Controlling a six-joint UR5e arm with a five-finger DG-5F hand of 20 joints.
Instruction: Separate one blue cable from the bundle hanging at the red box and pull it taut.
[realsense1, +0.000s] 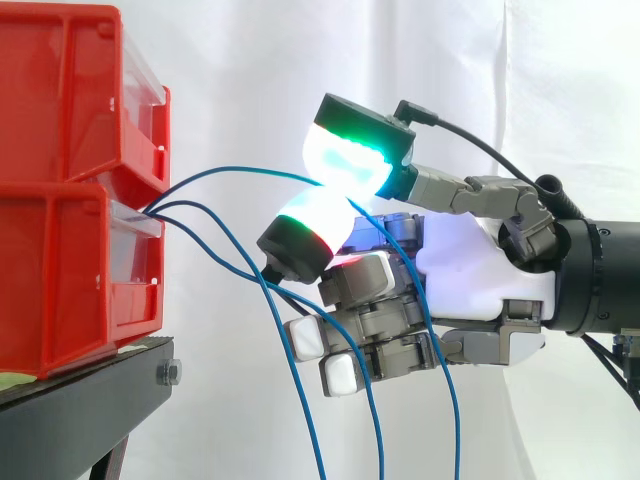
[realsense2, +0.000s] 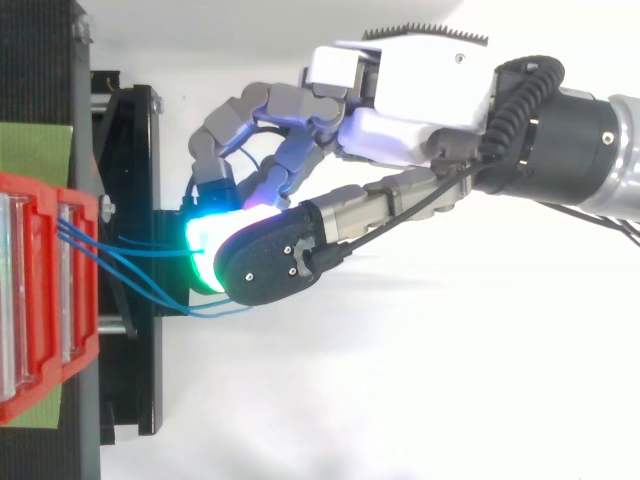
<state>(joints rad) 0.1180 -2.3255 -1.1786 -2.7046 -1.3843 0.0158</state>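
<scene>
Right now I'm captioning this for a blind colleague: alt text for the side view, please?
The robot hand, reaching in from the right, pinches one blue cable between glowing pads; it arcs slackly back to the stacked red bins at left. More blue cables droop from the bins past the hand.

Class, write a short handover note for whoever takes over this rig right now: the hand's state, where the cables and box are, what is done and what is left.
Hand: shut, two glowing pads pinching one blue cable beside the red box.
Cables: the pinched one runs from the box front up to the pads in a slight arc. The other blue cables hang down below the hand.
Done: one cable is lifted apart from the bundle and gripped.
Left: draw the hand away from the box until the arc straightens and the cable is taut.
</scene>
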